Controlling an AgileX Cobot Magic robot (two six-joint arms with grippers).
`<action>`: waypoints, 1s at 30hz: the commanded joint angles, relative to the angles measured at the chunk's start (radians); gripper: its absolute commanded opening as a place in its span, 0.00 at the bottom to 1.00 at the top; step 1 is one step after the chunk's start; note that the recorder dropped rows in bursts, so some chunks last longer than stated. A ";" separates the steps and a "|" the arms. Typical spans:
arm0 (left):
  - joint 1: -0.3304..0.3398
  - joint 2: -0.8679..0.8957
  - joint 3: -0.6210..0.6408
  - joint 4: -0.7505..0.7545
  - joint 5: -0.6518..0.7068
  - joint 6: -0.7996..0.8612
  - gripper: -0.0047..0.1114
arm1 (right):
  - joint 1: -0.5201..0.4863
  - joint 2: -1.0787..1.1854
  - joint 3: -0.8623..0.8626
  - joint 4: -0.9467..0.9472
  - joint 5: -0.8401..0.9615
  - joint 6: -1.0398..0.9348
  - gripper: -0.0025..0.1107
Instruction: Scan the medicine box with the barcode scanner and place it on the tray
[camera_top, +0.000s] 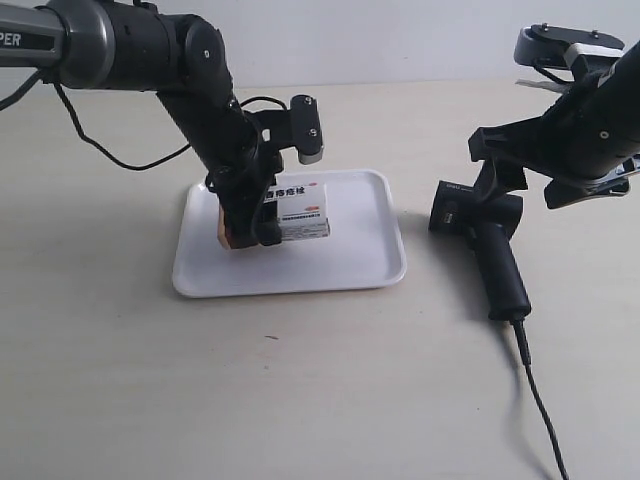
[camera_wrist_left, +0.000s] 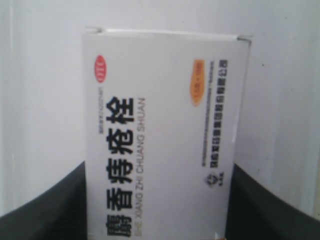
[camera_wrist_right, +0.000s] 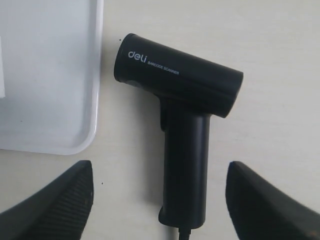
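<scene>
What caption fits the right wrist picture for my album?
Open robot hand hanging over a black scanner lying on the table beside a white tray.

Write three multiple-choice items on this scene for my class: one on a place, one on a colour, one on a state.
1. Where does the scanner lie?
A. on the tray
B. on the table beside the tray
C. on the box

2. What colour is the tray?
A. white
B. blue
C. black

3. How is the right gripper?
A. shut on the scanner
B. shut on the box
C. open above the scanner

Key: 1 B, it rests on the table off the rim; 2 A, white throughout; 3 C, both fingers stand clear of the handle.
</scene>
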 joint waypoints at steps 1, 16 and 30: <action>-0.003 0.003 -0.006 -0.010 -0.033 -0.042 0.65 | -0.005 -0.007 -0.006 -0.008 -0.003 -0.001 0.64; -0.001 -0.109 -0.006 0.048 0.013 -0.086 0.38 | -0.005 -0.007 -0.006 -0.008 -0.009 -0.001 0.64; 0.014 -0.341 0.026 0.056 0.234 -0.272 0.04 | -0.005 -0.011 -0.006 -0.005 -0.004 -0.025 0.10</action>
